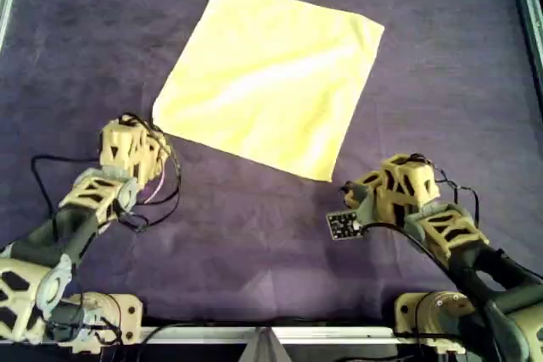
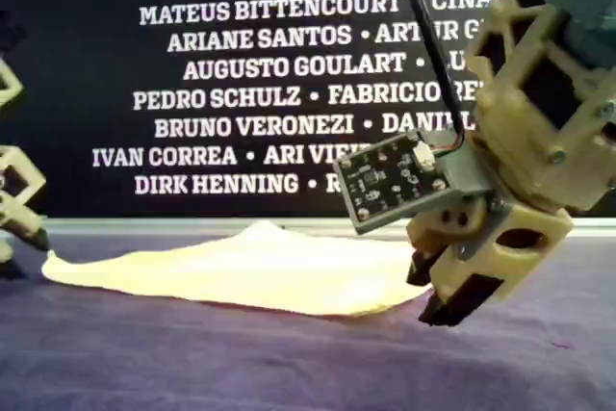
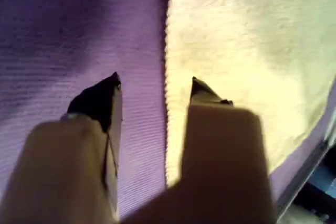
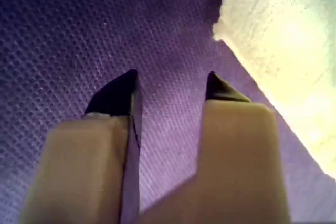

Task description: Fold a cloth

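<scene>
The cloth [image 1: 270,78] is being shown spread flat and unfolded on the purple mat [image 1: 441,82] covering the surface, turned diamond-wise in the overhead view, toward the far half of the mat. Light creases are being seen across it.

The left tool [image 1: 155,129] is being held at the overhead view's left, just beside the cloth's nearest left corner. In the left wrist view its jaws are being kept spread, and the cloth's edge [image 3: 252,51] is being framed between them, one fingertip over the cloth and the other over bare mat; whether the tips are touching the fabric cannot be told.

The right tool [image 1: 348,192] is being held at the overhead view's right, just beside the cloth's lowest corner but apart from it. In the right wrist view its jaws are likewise spread, with only mat between them and the cloth's corner [image 4: 283,40] lying just beyond one fingertip. In the exterior view this tool [image 2: 438,300] is being seen low over the mat, at the cloth's near edge [image 2: 241,271].
</scene>
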You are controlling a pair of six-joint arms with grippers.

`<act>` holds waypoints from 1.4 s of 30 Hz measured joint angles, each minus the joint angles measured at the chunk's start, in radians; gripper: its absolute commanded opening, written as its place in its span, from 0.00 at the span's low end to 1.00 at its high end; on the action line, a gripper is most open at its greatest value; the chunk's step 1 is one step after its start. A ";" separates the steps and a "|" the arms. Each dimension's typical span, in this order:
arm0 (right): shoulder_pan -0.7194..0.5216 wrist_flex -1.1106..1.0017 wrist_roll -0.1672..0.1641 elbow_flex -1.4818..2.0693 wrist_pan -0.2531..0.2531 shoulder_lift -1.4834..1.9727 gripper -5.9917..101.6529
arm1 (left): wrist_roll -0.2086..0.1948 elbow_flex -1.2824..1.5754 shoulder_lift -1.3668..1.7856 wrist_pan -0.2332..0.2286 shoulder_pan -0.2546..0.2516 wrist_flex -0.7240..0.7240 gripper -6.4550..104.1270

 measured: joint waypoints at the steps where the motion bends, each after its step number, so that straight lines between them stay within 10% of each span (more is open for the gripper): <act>1: 0.000 0.000 0.000 -0.002 0.000 -0.003 0.55 | 0.000 -0.011 -0.008 0.000 0.000 0.000 0.49; 42: 0.092 0.097 0.018 -0.548 0.002 -0.485 0.55 | 0.028 -0.253 -0.273 0.000 0.000 -0.003 0.49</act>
